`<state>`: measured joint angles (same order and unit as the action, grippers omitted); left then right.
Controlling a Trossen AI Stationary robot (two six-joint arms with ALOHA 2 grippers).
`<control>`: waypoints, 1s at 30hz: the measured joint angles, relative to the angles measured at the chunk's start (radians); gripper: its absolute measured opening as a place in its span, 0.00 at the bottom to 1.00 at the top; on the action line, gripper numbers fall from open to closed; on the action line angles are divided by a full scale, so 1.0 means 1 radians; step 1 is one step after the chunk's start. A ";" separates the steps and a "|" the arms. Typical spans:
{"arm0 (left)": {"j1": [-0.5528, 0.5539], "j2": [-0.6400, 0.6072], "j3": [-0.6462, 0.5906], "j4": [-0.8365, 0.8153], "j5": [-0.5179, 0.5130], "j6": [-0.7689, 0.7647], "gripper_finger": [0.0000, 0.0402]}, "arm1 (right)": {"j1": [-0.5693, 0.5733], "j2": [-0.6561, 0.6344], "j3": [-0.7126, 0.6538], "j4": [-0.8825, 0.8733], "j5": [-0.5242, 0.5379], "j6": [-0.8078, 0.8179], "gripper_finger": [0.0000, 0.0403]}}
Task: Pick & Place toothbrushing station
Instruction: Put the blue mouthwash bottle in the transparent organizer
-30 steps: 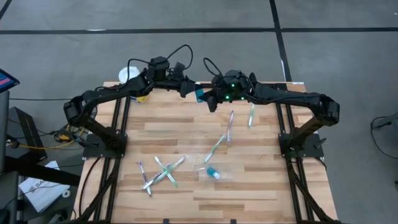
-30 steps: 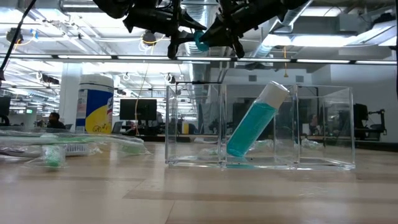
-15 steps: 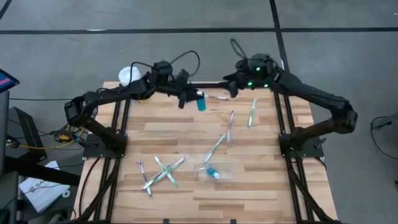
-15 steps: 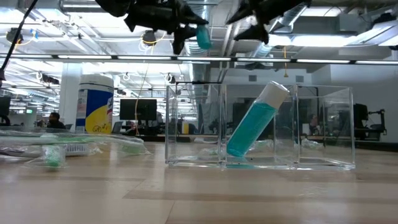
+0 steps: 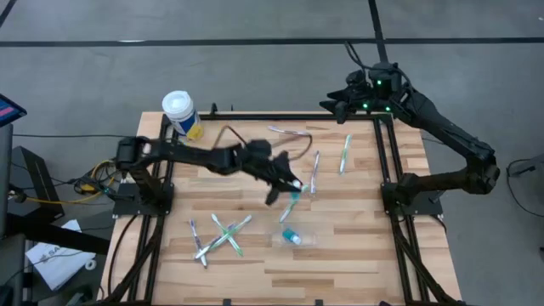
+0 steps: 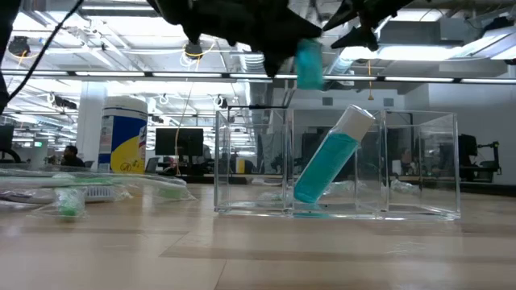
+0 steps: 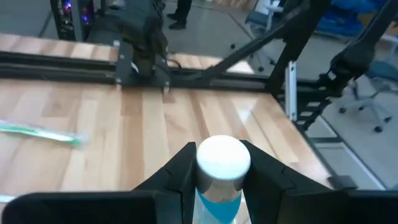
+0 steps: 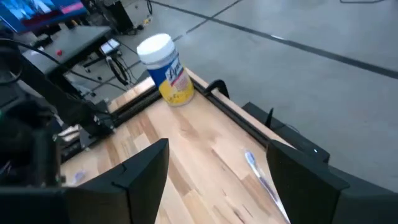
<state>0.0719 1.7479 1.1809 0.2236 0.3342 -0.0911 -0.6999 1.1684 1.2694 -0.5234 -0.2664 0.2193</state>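
Over the middle of the wooden slatted tabletop [image 5: 340, 255], the left gripper [image 5: 285, 183] holds a small teal-blue tube with a white cap [image 7: 219, 180] pinched between its two dark fingers [image 7: 180, 171], lifted clear of the wood. The right gripper [image 5: 336, 104] hangs above the far right corner, its fingers [image 8: 146, 165] spread wide and holding nothing. A clear plastic box stands toward the near edge with a second teal tube [image 5: 291, 237] in it. Thin green, purple and white toothbrushes [image 5: 223, 235] lie scattered across the middle. A white-capped canister with a yellow label [image 5: 181, 113] stands at the far left corner.
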 joint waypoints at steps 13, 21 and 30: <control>-0.165 0.075 0.001 0.075 -0.110 -0.075 0.22 | -0.061 -0.015 -0.001 -0.095 -0.026 -0.140 0.64; -0.201 0.105 0.001 0.062 -0.181 -0.066 0.22 | -0.082 -0.015 -0.001 -0.094 -0.091 -0.151 0.64; -0.219 0.135 0.001 0.075 -0.201 -0.064 0.22 | -0.081 -0.016 -0.001 -0.089 -0.104 -0.156 0.64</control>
<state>-0.1466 1.8828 1.1820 0.2989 0.1333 -0.1554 -0.7811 1.1526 1.2686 -0.6128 -0.3704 0.0632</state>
